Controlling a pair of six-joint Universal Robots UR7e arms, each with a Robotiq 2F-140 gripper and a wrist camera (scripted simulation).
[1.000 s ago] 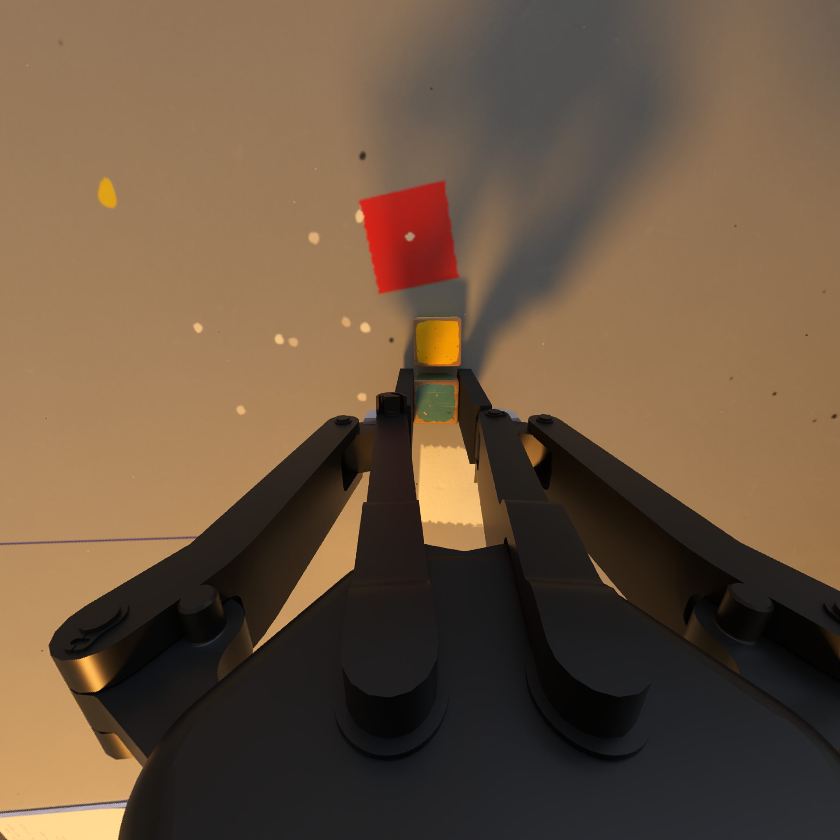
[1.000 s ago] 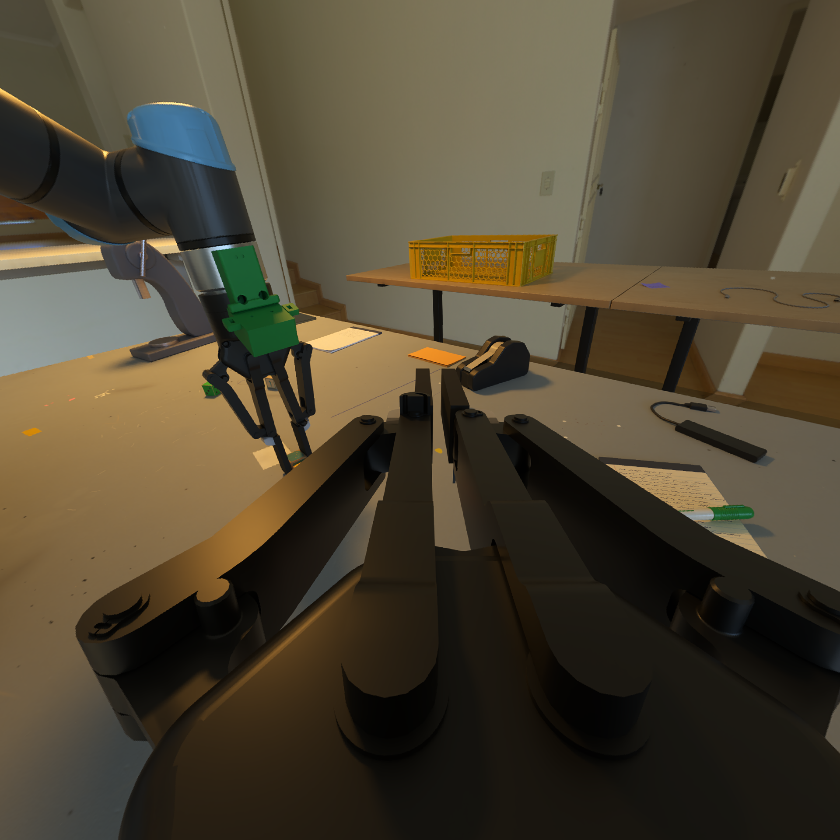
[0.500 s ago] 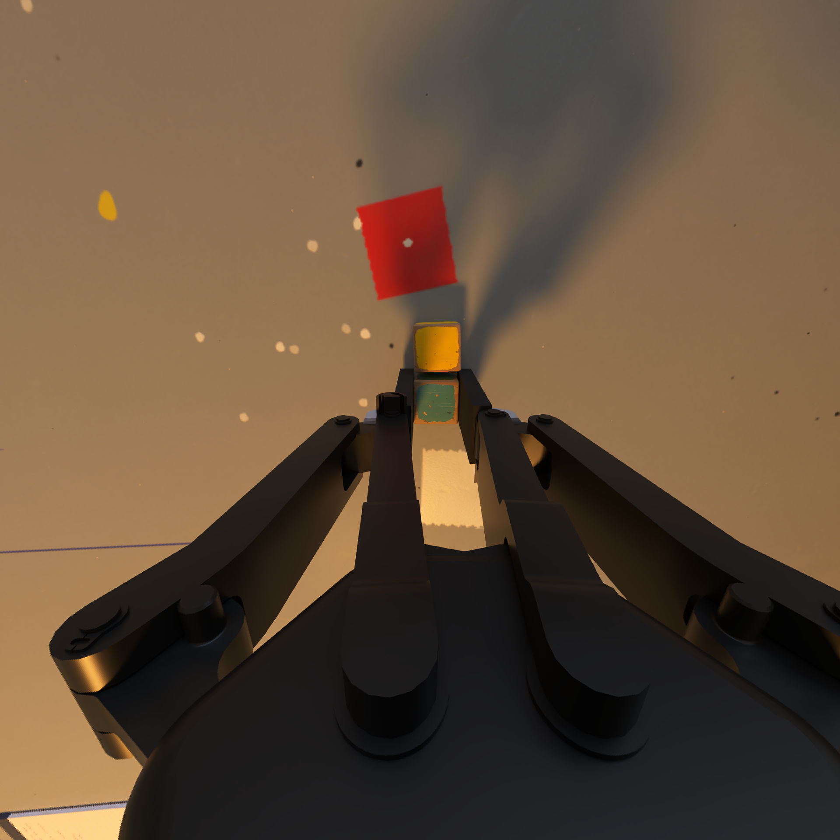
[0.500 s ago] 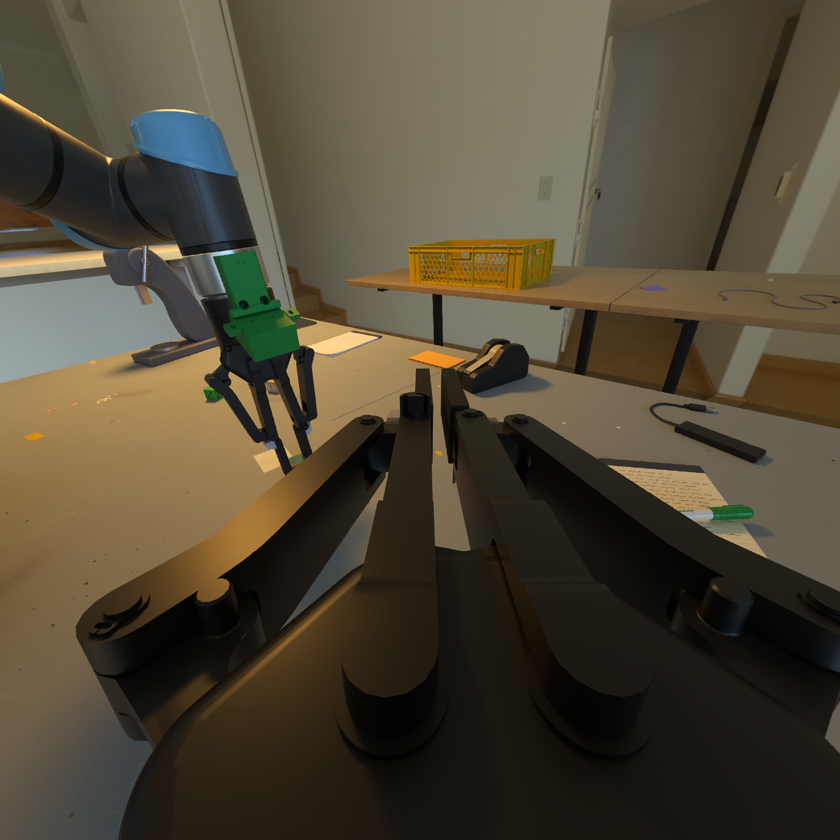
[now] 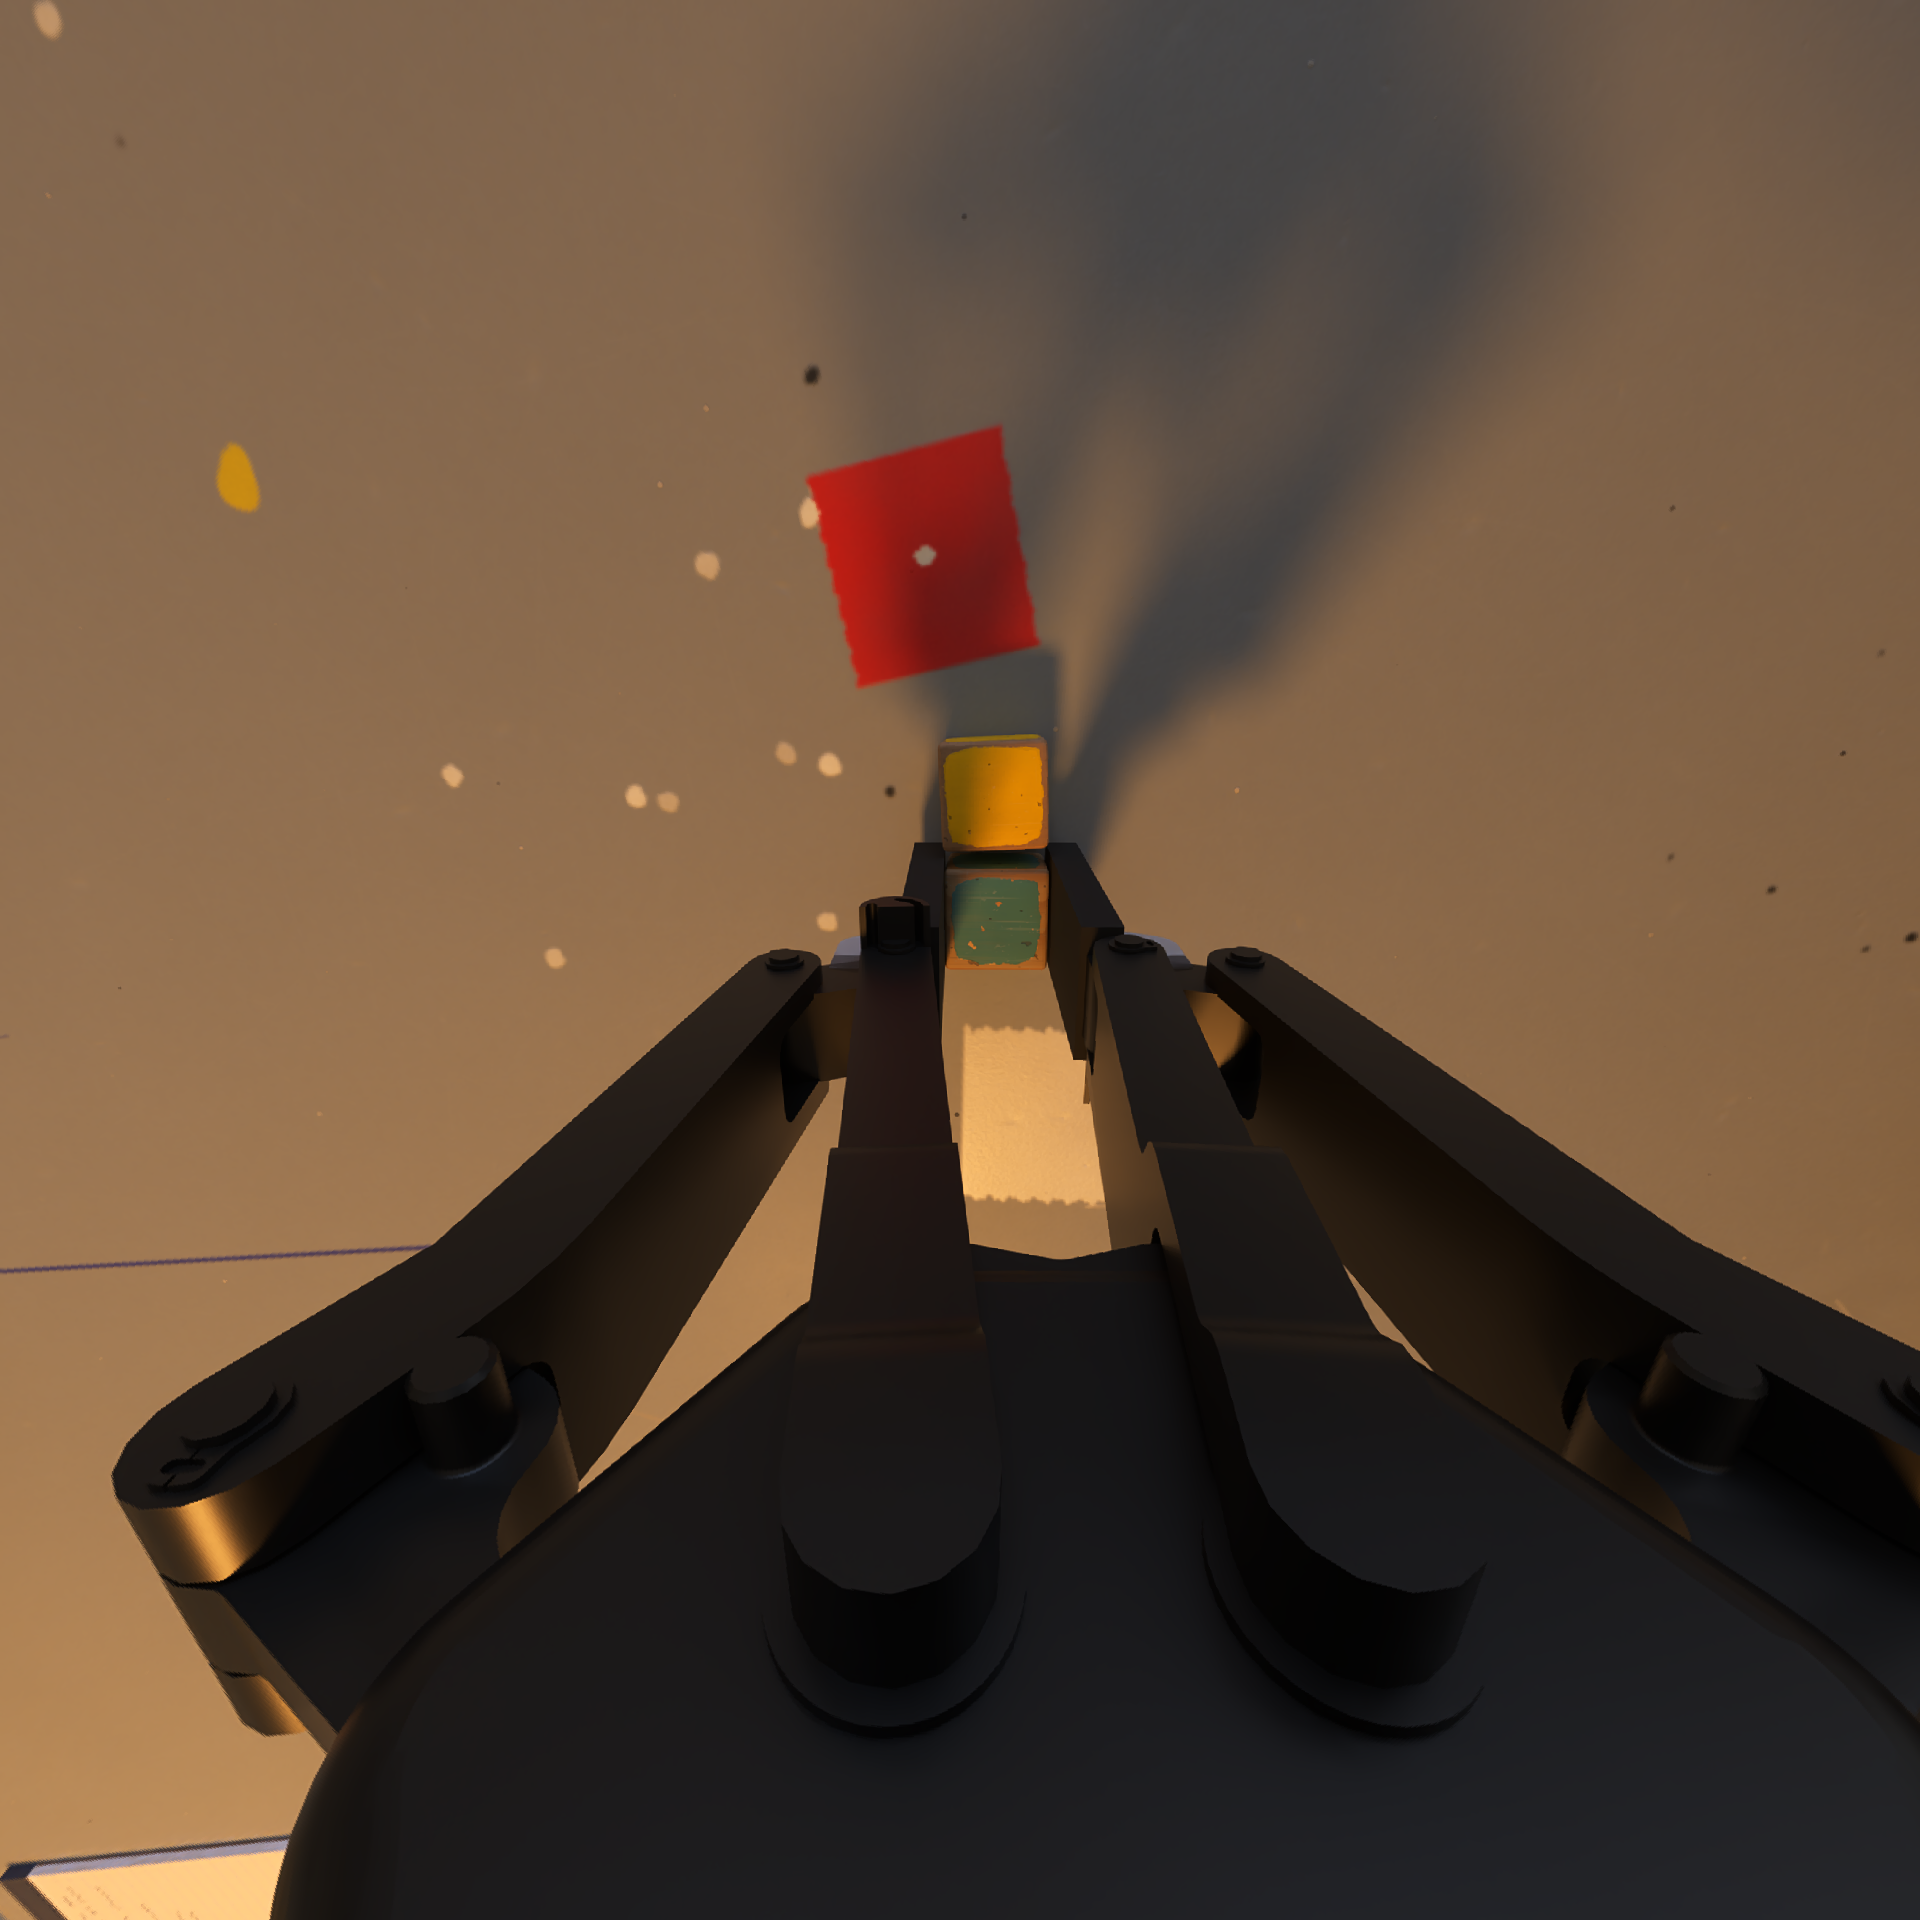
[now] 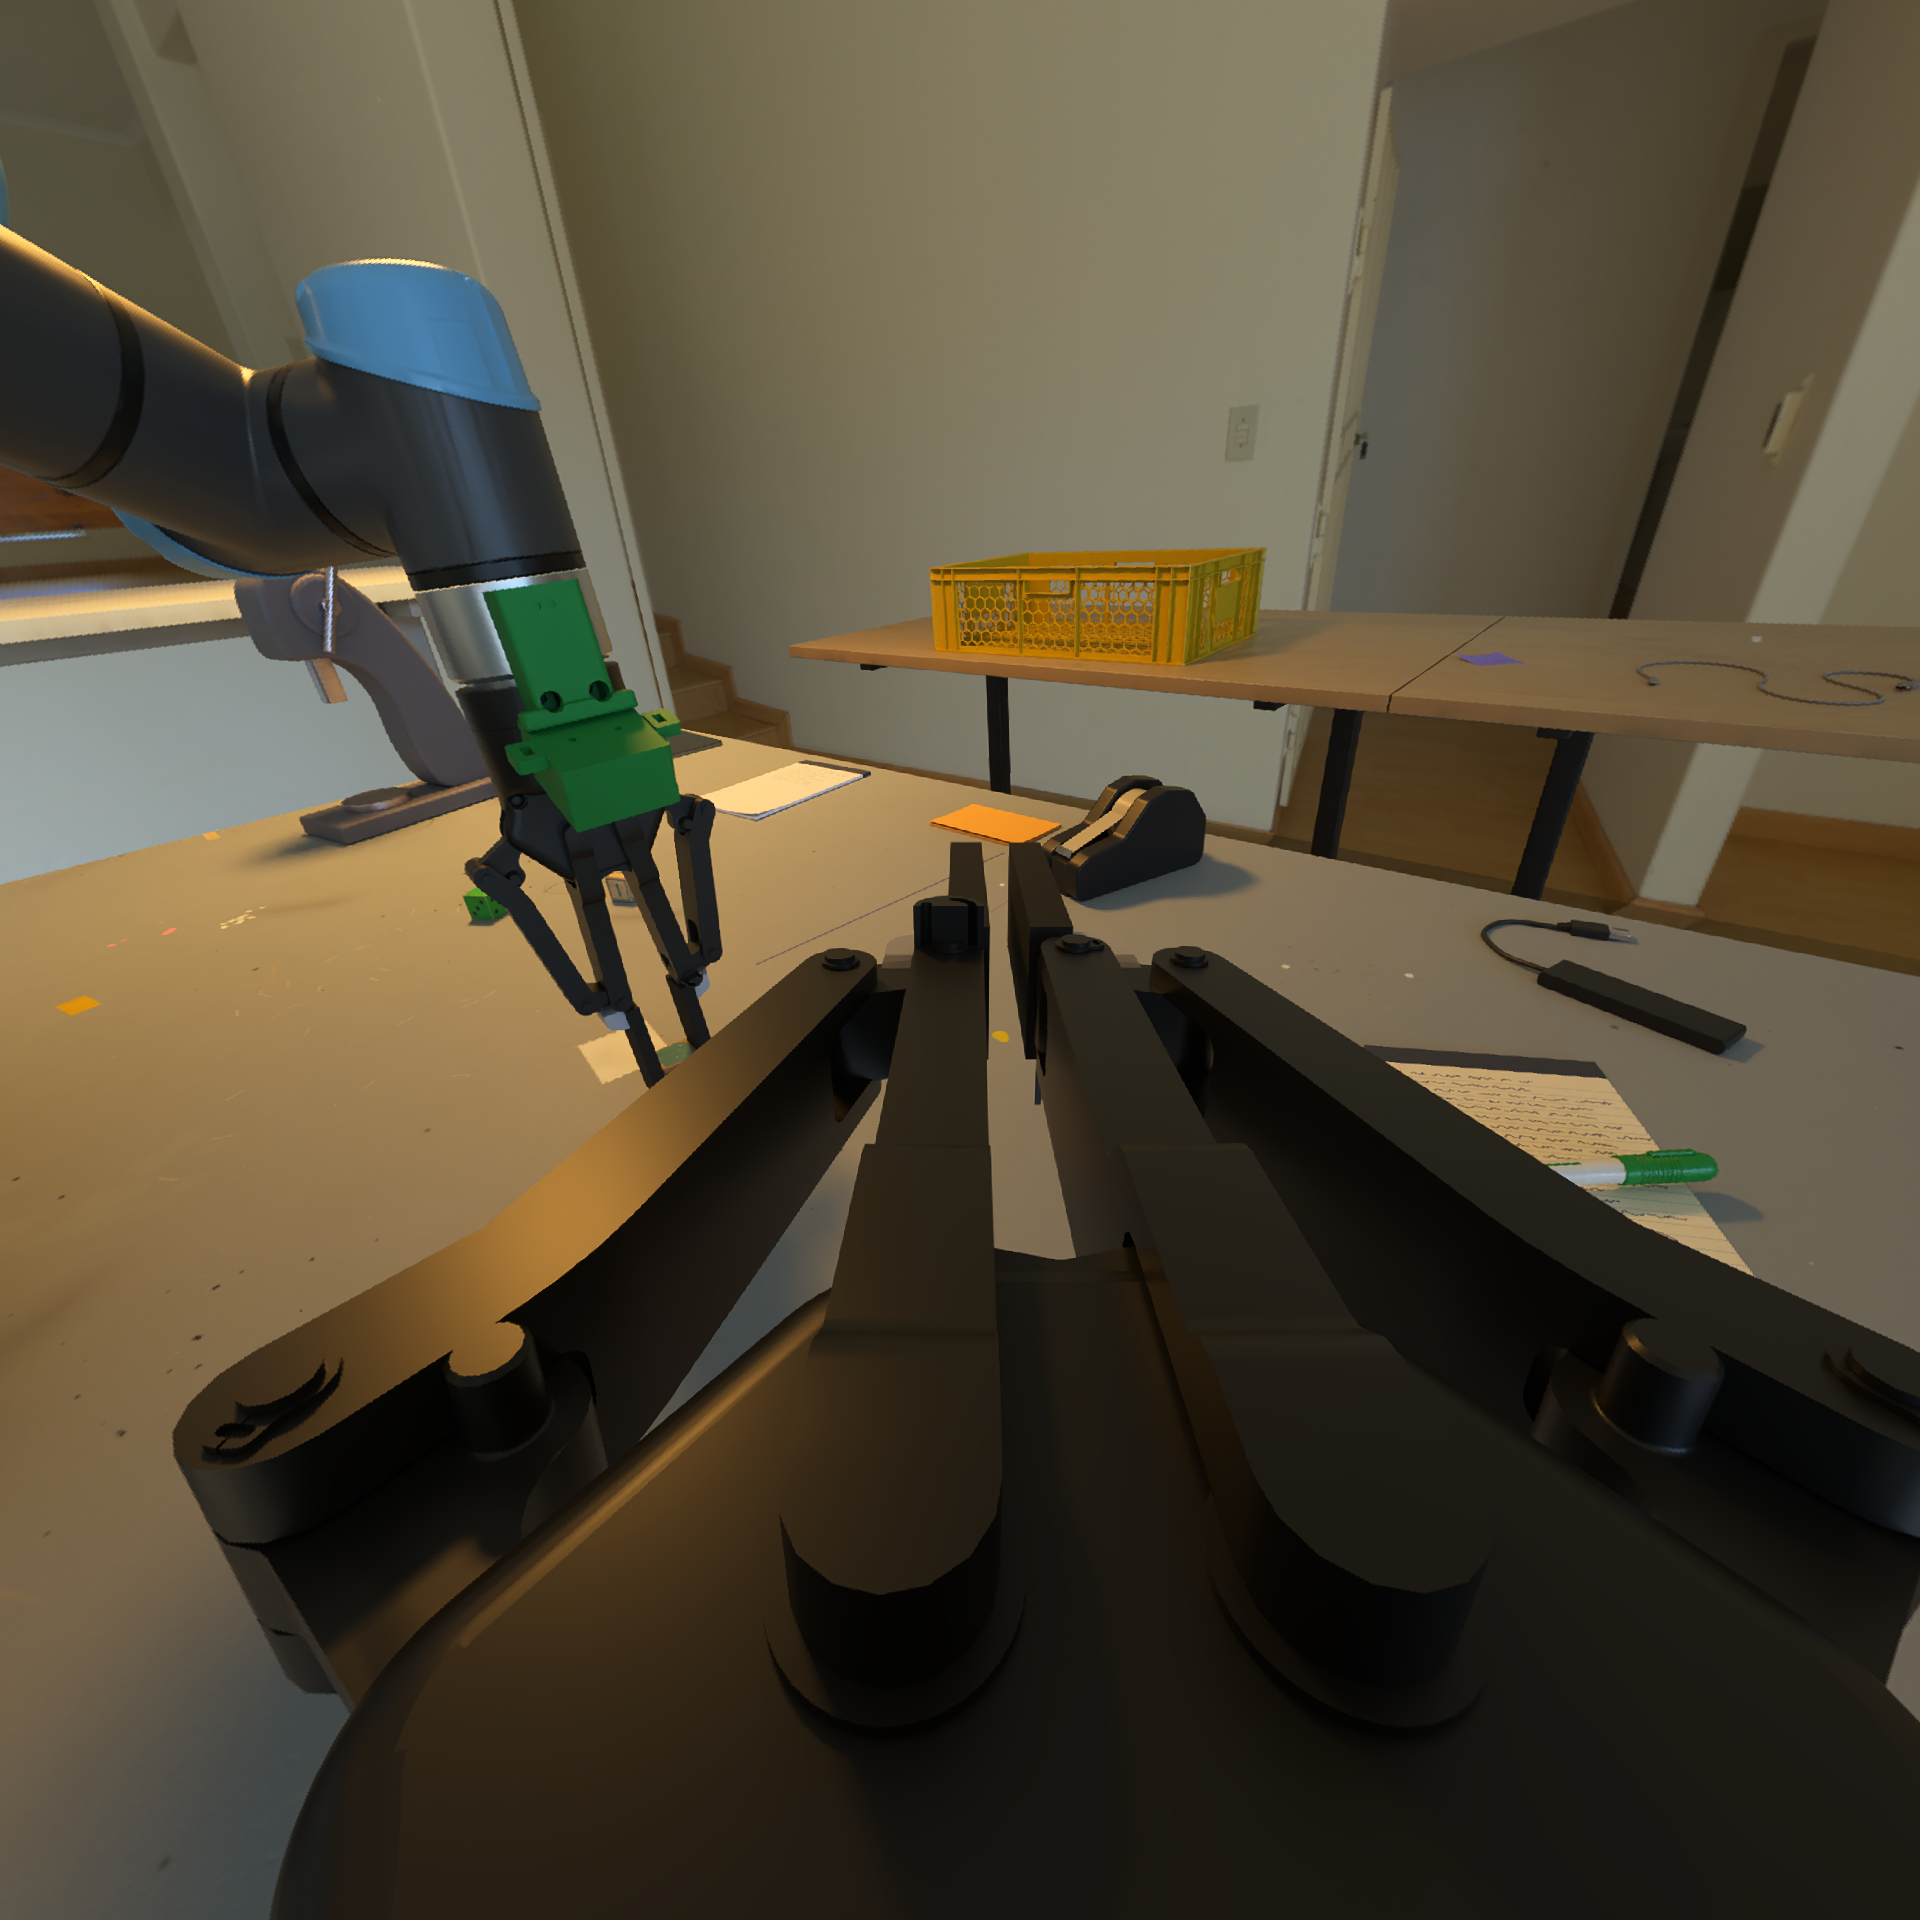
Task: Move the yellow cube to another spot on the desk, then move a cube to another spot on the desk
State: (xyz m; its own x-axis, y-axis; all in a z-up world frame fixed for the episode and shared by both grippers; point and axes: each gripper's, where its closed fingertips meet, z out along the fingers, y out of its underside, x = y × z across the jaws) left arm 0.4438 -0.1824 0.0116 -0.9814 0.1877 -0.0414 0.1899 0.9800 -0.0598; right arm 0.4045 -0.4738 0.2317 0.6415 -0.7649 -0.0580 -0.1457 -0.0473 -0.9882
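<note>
Left wrist view: my left hand [image 5: 995, 914] grips a green-faced cube [image 5: 995, 920]; the yellow cube [image 5: 992, 795] sits just beyond its fingertips.

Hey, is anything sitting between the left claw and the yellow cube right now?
Yes. A small green-faced cube is clamped between the left claw's fingertips, and the yellow-faced cube lies just beyond it on the tan desk; I cannot tell whether they touch. A flat red square lies farther on.

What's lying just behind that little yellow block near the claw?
Beyond the yellow cube lies a flat red square patch on the desk, partly in shadow and apart from it. The left gripper grips a green cube just before it. What lies beneath the cubes is hidden.
</note>
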